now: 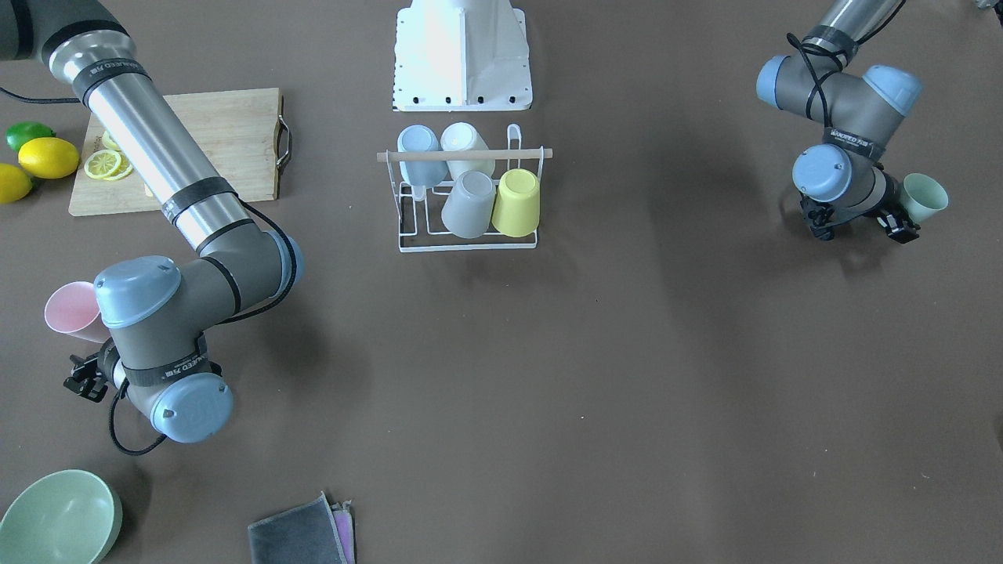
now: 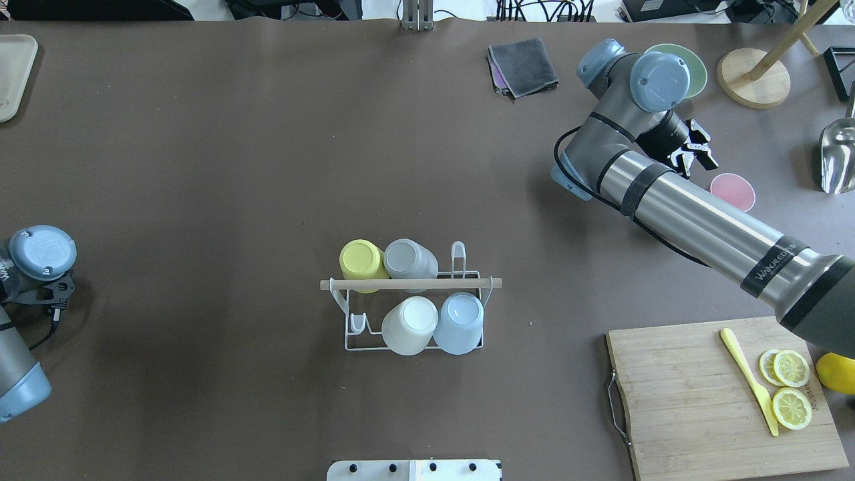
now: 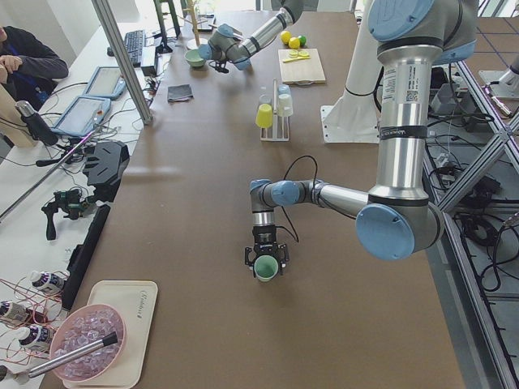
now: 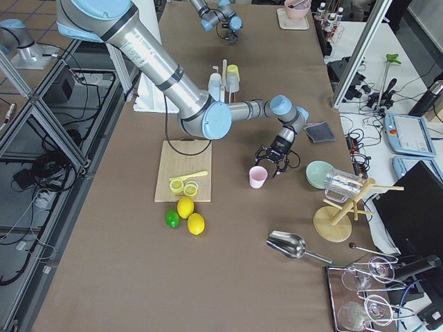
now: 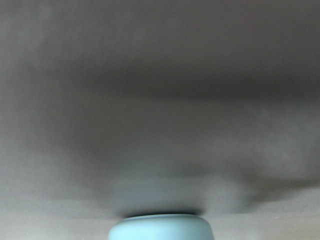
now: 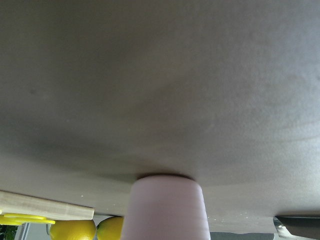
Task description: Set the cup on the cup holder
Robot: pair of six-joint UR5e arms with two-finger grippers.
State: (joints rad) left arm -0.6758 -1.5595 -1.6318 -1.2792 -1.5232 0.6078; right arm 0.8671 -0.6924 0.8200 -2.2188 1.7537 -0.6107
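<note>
The cup holder (image 2: 411, 284), a white wire rack with a wooden rod, stands mid-table and carries yellow, grey, white and blue cups upside down. It also shows in the front-facing view (image 1: 465, 155). A pale green cup (image 1: 925, 200) stands upright at the table's left end, just beyond my open left gripper (image 1: 860, 225). From the left side the green cup (image 3: 265, 267) sits between that gripper's spread fingers. A pink cup (image 2: 733, 192) stands upright near my open right gripper (image 2: 698, 155), a little apart from it. The pink cup fills the bottom of the right wrist view (image 6: 165, 207).
A wooden cutting board (image 2: 688, 401) with lemon slices and a yellow knife lies at the near right. Whole lemons (image 1: 48, 157) and a lime are beside it. A green bowl (image 1: 59, 518), a folded grey cloth (image 2: 523, 65), a wooden stand (image 2: 753, 79) and a metal scoop (image 2: 838, 157) sit at the far right.
</note>
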